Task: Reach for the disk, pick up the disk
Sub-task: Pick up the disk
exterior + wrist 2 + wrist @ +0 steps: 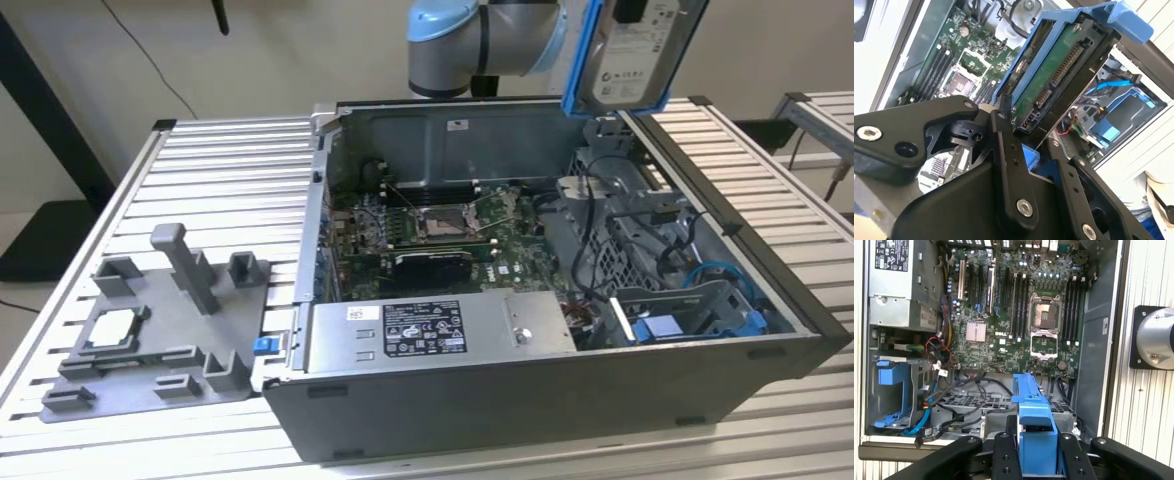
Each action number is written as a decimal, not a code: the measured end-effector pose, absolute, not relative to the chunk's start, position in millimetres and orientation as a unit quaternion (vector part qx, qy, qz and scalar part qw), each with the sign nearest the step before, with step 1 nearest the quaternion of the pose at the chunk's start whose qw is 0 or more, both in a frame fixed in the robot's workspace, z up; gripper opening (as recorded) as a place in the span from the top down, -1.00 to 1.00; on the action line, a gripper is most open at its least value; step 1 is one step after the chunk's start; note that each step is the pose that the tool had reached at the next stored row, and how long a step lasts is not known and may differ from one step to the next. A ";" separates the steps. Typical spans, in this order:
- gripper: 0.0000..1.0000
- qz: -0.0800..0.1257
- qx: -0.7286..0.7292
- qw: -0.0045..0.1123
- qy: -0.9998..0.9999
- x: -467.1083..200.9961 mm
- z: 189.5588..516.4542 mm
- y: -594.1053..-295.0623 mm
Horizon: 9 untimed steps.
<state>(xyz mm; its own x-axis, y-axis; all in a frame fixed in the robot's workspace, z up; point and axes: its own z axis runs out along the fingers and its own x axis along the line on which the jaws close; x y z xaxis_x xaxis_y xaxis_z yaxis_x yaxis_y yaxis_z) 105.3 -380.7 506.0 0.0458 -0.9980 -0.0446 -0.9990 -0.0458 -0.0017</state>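
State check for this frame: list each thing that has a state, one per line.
disk: lifted clear above the case, held upright in its blue bracket
gripper: shut on the disk, fingers clamping its bracket
case: side open, board exposed
CPU socket: open, empty
blue drive bay: empty
grey fixture: on the table, a small square chip resting in it

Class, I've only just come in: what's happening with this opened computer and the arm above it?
The robot arm's gripper is shut on the disk, a hard drive in a blue bracket, and holds it in the air above the open computer case, near the case's far wall. Below lie the motherboard and a blue drive bay. A grey fixture sits on the table beside the case.
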 end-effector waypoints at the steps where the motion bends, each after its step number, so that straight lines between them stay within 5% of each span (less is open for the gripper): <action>1: 1.00 0.016 -0.723 0.016 0.691 105.4 506.0 -381.8; 9: 1.00 0.016 -0.723 0.015 0.691 107.6 506.0 -393.9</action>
<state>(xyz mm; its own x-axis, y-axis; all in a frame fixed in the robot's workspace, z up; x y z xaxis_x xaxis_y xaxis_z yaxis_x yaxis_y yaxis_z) 107.6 -393.9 506.0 0.0457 -0.9980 -0.0446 -0.9990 -0.0458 0.0002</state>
